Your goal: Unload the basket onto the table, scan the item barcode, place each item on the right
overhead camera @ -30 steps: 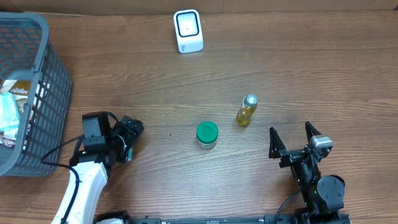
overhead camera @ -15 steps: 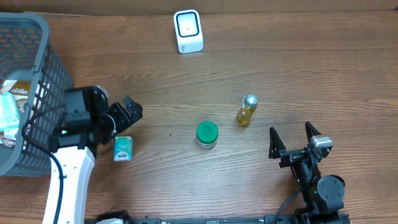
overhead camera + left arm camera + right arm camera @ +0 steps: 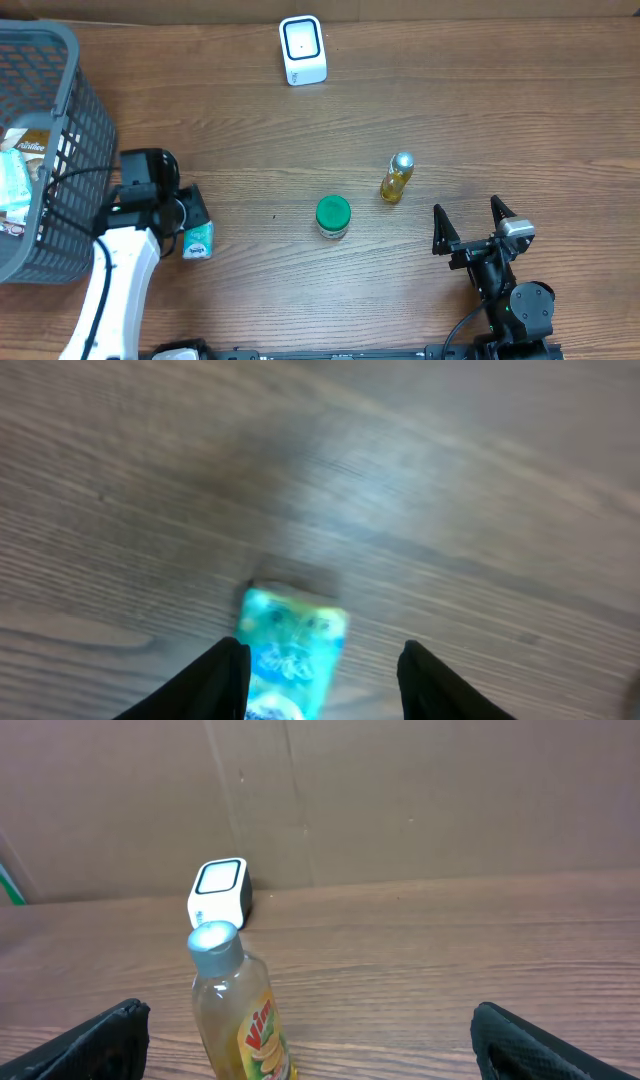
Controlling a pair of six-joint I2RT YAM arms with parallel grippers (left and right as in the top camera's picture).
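A grey plastic basket (image 3: 88, 130) sits far left on the wooden tabletop (image 3: 500, 100), with a small teal packet (image 3: 199, 240), a green-lidded jar (image 3: 333, 216) and a silver-capped yellow bottle (image 3: 397, 178) in turn to its right, and a white boxy scanner (image 3: 302, 50) behind them.

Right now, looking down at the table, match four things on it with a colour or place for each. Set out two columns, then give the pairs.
Column one:
1. scanner
2. jar
3. bottle
4. packet

Column two:
A. teal, nearest the basket
B. green lid
C. silver cap, yellow contents
D. white, at the far edge

Pairs: 1-D; 2-B; 3-C; 4-A
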